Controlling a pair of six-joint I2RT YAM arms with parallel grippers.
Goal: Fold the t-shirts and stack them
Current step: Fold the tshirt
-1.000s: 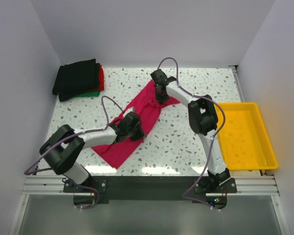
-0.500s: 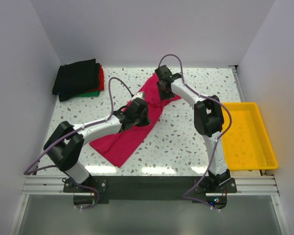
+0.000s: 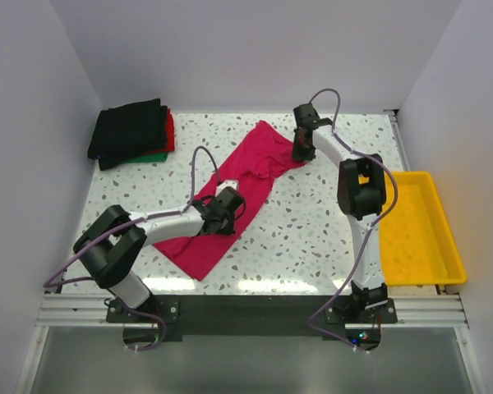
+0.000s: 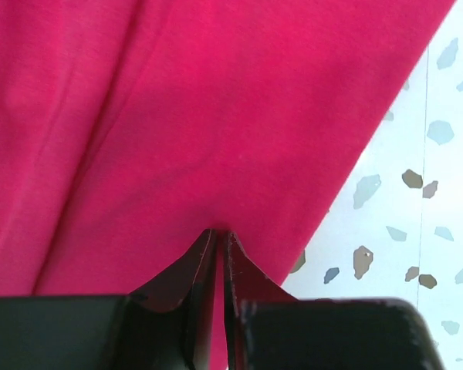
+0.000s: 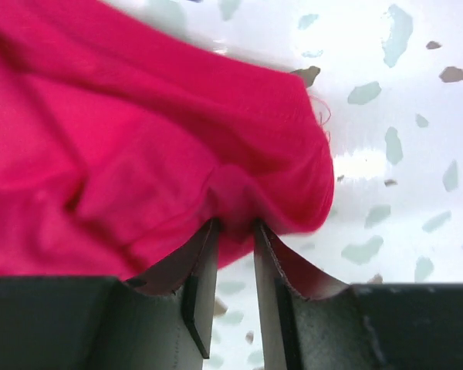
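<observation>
Your left arm lies low, reaching toward centre, and its black left gripper is closed and empty over the bright magenta-pink cloth t-shirt. Your right arm stretches far forward, its black right gripper clamping that shirt's edge, fingers narrowly apart.

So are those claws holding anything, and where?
Only the right one pinches the pink t-shirt: left claw empty near one long edge, right claw at a far corner.

Yellow tray on speckled table
</observation>
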